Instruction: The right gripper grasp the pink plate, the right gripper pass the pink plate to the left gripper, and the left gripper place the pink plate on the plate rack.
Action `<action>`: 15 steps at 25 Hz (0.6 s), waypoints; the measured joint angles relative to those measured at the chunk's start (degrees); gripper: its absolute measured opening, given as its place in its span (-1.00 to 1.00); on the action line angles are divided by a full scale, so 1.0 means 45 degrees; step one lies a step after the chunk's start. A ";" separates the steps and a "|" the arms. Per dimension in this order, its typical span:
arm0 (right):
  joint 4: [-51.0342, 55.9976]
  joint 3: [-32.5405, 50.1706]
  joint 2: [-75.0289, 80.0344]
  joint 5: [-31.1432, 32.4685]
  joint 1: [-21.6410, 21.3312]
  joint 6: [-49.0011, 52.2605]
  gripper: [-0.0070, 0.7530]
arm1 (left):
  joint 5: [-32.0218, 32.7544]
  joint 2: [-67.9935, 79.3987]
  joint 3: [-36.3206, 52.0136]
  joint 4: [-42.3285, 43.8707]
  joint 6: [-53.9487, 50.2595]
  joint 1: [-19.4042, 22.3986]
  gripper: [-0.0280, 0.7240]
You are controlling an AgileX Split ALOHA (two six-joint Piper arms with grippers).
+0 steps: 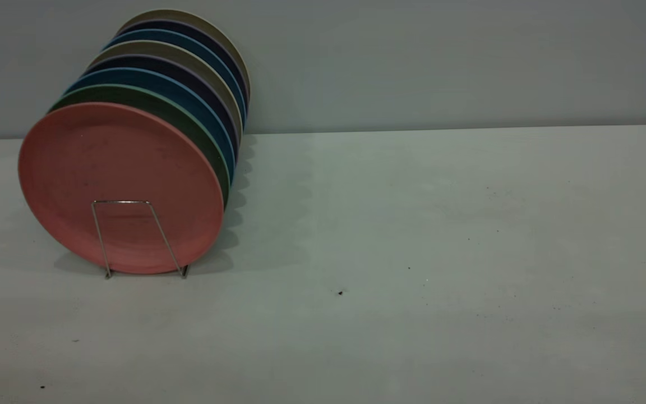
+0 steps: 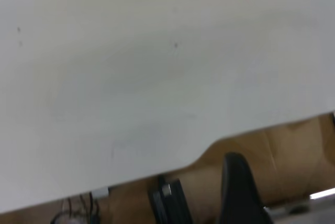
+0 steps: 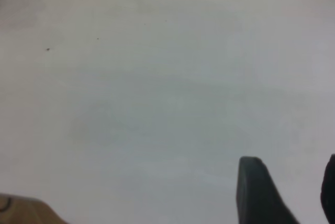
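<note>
The pink plate (image 1: 115, 168) stands upright at the front of the plate rack (image 1: 121, 201), behind the rack's front wire loop, at the table's left. Neither gripper shows in the exterior view. My left gripper (image 2: 238, 185) shows only as a dark shape in the left wrist view, past the table's edge and over a brown floor. My right gripper (image 3: 291, 166) is part open and empty above bare table; the plate and the rack are out of both wrist views.
Several more plates stand in the rack behind the pink one: a green plate (image 1: 149, 104), then blue, dark navy and beige ones. The white table (image 1: 413, 252) runs to the right. A grey wall closes the back.
</note>
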 joint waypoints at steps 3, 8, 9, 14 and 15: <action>0.0000 0.0000 0.0000 0.0000 0.0000 0.0000 -0.14 | 0.0000 -0.0703 0.0000 0.0000 -0.0026 0.0000 0.32; 0.0010 0.0000 0.0000 0.0000 0.0000 0.0000 -0.18 | 0.0000 -0.1474 0.0000 0.0000 -0.0026 0.0000 0.32; 0.0010 0.0000 0.0000 0.0000 0.0000 0.0000 -0.19 | 0.0000 -0.1548 0.0000 0.0000 -0.0026 0.0000 0.32; 0.0010 0.0000 0.0000 0.0000 0.0000 0.0000 -0.25 | 0.0000 -0.2333 0.0000 0.0000 -0.0026 0.0153 0.32; 0.0010 0.0000 0.0000 0.0000 0.0000 0.0000 -0.27 | 0.0000 -0.2585 0.0000 0.0000 -0.0026 0.0335 0.32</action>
